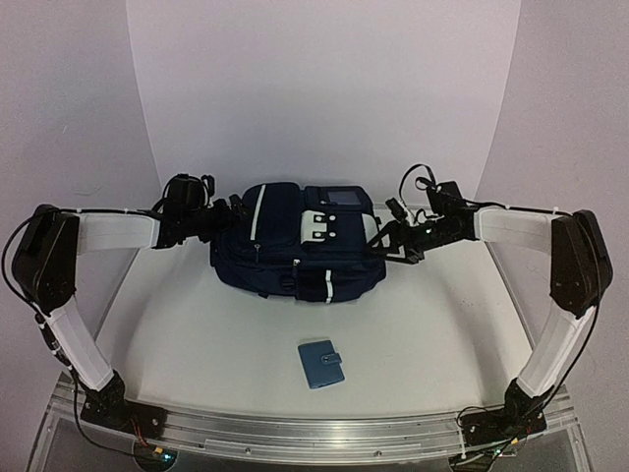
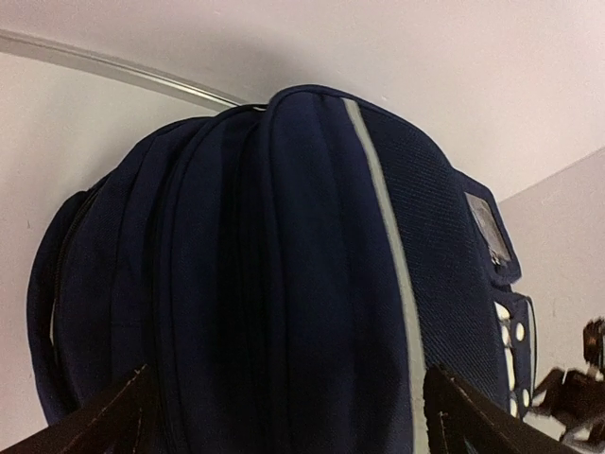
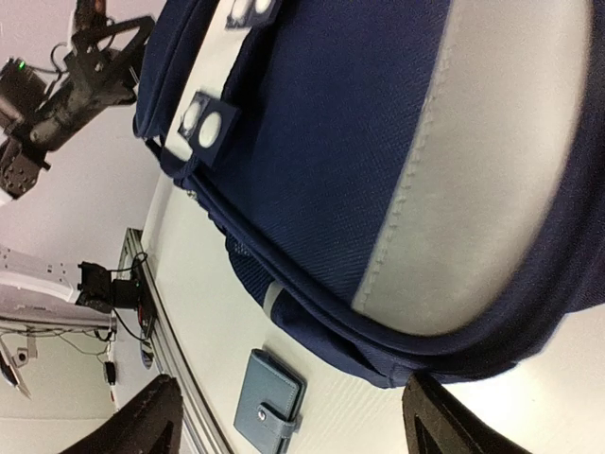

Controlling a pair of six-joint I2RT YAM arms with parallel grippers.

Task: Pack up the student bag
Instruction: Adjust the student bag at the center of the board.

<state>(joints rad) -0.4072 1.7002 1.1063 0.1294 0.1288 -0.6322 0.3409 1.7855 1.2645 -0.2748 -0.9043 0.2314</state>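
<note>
Bag (image 1: 295, 246): lying flat between both grippers.
Left gripper (image 1: 222, 220): at bag's left end, fingers spread, empty.
Right gripper (image 1: 389, 236): at bag's right end, spread, empty.
Wallet (image 1: 321, 363): bag's near side, apart.
Risk: if I close unevenly, the bag skews or I pinch only loose fabric.

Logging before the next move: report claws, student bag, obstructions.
Left claw open, at student bag left end. Right claw open, at its right end. Bag lying on table, neither claw closed on it. Blue wallet nearer the bases, apart.
</note>
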